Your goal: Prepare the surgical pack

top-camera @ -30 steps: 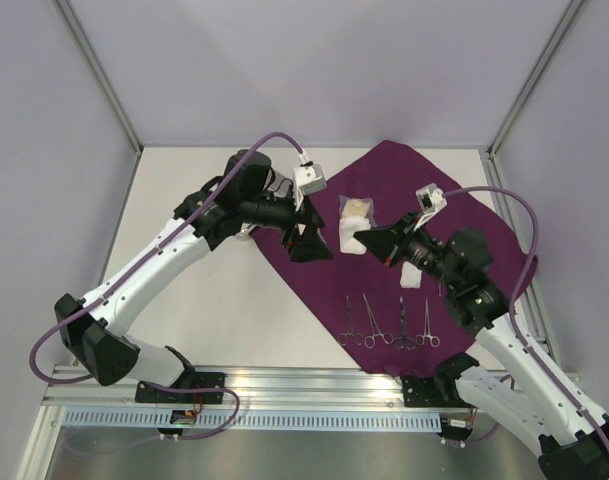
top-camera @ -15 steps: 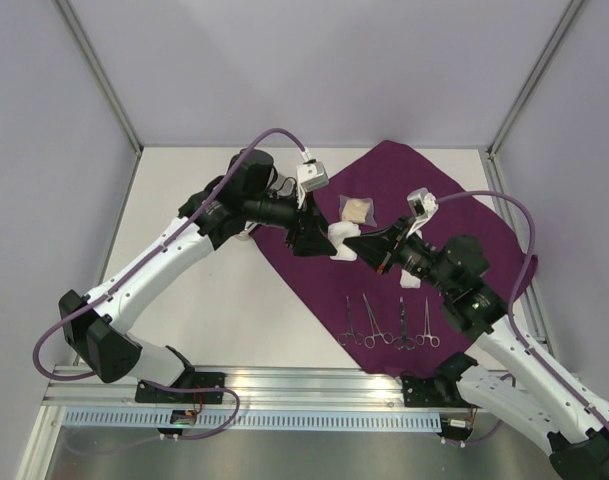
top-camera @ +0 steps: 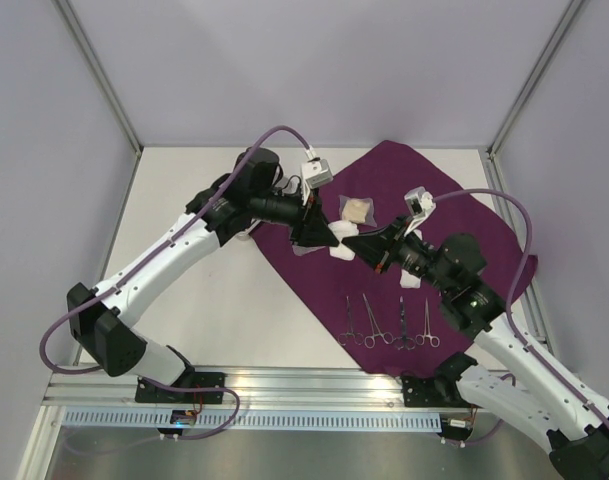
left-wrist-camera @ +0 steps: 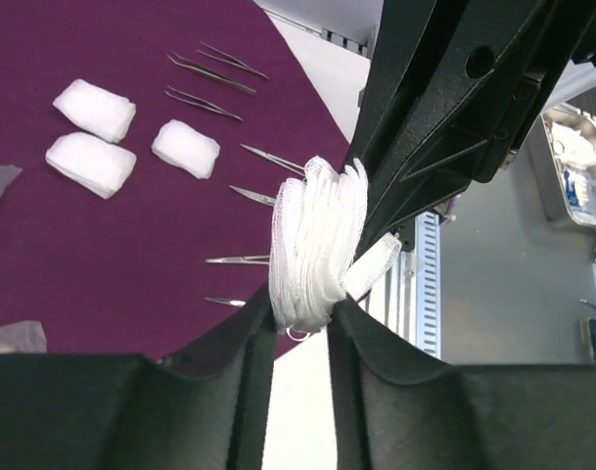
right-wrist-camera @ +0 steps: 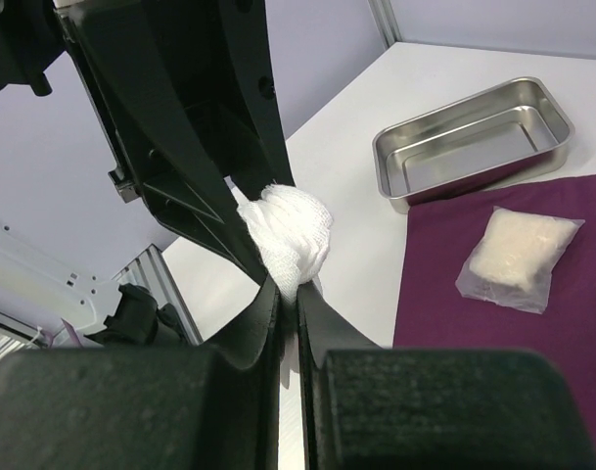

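A white gauze pad [top-camera: 340, 243] hangs in the air above the left edge of the dark purple cloth [top-camera: 414, 185], held from both sides. My right gripper [right-wrist-camera: 288, 284] is shut on its lower edge. My left gripper [left-wrist-camera: 299, 308] has its jaws pressed on the folded stack [left-wrist-camera: 312, 245] from the other side. Three more gauze pads [left-wrist-camera: 92, 110] lie on the cloth. Several steel clamps [top-camera: 389, 325] lie in a row near the cloth's front corner. The steel tray [right-wrist-camera: 474, 142] stands empty on the white table beside the cloth.
A clear bag with a pale pad inside [right-wrist-camera: 518, 253] lies on the cloth near the tray. The two arms meet over the middle of the table. The aluminium rail [top-camera: 284, 395] runs along the near edge.
My right gripper carried the gauze pad left toward the left gripper. The left gripper moved right to meet it and its jaws closed from wide open onto the pad.
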You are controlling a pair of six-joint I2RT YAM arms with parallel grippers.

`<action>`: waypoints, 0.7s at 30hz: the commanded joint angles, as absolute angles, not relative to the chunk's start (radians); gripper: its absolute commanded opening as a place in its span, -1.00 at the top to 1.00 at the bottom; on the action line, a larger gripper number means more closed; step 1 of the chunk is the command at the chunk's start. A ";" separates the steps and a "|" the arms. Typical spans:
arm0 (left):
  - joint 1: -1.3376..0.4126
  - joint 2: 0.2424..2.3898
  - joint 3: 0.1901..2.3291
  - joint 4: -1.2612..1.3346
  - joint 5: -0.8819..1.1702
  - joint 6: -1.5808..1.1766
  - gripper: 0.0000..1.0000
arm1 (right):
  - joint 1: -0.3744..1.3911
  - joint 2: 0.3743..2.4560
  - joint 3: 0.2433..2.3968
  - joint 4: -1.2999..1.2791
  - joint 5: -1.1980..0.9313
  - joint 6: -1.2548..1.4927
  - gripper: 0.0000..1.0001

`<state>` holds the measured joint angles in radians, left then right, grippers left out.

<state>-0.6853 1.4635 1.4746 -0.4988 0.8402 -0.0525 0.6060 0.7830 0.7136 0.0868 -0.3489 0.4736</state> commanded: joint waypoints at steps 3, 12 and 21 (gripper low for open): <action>-0.689 1.468 1.514 -0.483 0.859 -0.049 0.80 | 0.612 0.775 0.741 0.117 -0.334 0.457 0.99; -0.641 1.492 1.555 -0.535 0.721 -0.095 1.00 | 0.612 0.819 0.764 -0.032 -0.168 0.437 -0.42; -0.269 1.900 1.793 -0.531 0.621 -0.252 1.00 | 0.519 0.997 0.830 -0.023 -0.149 0.416 -0.81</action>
<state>-0.3603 1.7748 1.7317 -0.5240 0.6952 -0.1677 0.5465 0.9237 0.7609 -0.0505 -0.1547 0.4438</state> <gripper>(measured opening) 0.033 0.908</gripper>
